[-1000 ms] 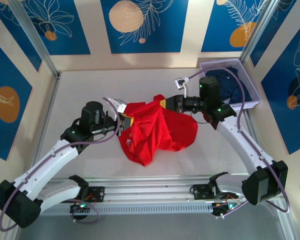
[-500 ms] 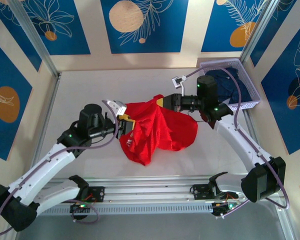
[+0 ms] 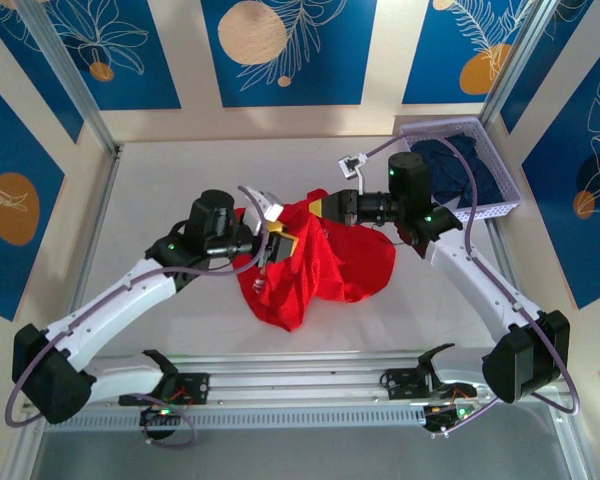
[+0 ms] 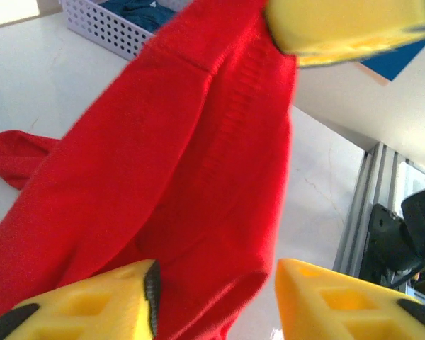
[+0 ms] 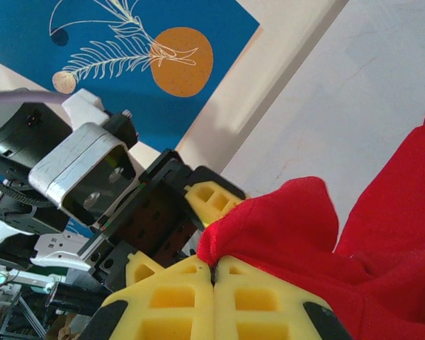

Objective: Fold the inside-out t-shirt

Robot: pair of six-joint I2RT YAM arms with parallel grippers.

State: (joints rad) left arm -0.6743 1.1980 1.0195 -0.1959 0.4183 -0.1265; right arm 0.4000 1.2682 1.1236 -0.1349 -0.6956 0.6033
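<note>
The bright red t-shirt [image 3: 325,265] lies bunched in the middle of the table, plain face showing, with one peak pulled up. My right gripper [image 3: 323,205] is shut on that raised edge, and the red cloth [image 5: 319,234] spills out from between its closed fingers [image 5: 177,304]. My left gripper [image 3: 277,243] is open at the shirt's left side. In the left wrist view a hanging fold of the red cloth [image 4: 198,163] drops between its spread fingers [image 4: 92,304], and the right gripper's yellow finger [image 4: 347,25] shows at the top.
A lavender mesh basket [image 3: 500,165] with dark navy clothing [image 3: 455,165] stands at the back right, and the basket [image 4: 106,25] also appears in the left wrist view. The aluminium rail [image 3: 300,375] runs along the near edge. Bare table [image 3: 170,180] lies at the left and back.
My left arm has swung right and forward, bringing its open gripper from the shirt's left edge into the hanging cloth. The right gripper has kept its hold, shifting slightly left.
</note>
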